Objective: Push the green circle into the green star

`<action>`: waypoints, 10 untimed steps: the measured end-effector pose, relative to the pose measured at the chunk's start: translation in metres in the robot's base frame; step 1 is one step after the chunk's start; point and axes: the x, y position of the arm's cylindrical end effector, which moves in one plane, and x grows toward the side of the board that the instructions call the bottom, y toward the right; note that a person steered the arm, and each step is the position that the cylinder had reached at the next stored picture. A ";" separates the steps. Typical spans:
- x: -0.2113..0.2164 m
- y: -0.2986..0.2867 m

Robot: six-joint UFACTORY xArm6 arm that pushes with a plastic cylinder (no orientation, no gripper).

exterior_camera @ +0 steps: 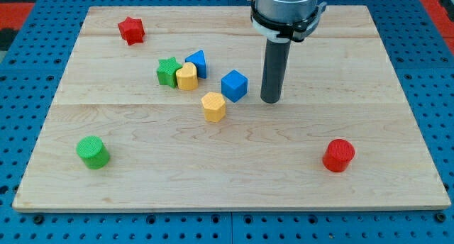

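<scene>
My tip sits on the board just to the view's right of the blue cube, close beside it but with a sliver of wood showing between. No gripper on this rig, just the dark rod, so there is nothing to spread or pinch; tip is bare and touching no block.

Outward from the tip: blue cube first, then the yellow hexagon just below-left of the cube, near it but apart. Further to the view's left is a tight cluster: yellow block (rounded top, exact shape I can't call), blue triangle just behind it on the upper right, and the green star pressed against the yellow block's left side.

Green circle is well apart from all that, down near the board's lower-left corner, standing alone. It's far from the green star and far from my tip.

Red star sits alone near the upper-left corner. Red circle sits alone at the lower right, below and right of the tip.
</scene>
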 end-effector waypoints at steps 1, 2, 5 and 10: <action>-0.024 -0.031; -0.030 -0.040; 0.012 -0.083; 0.128 -0.238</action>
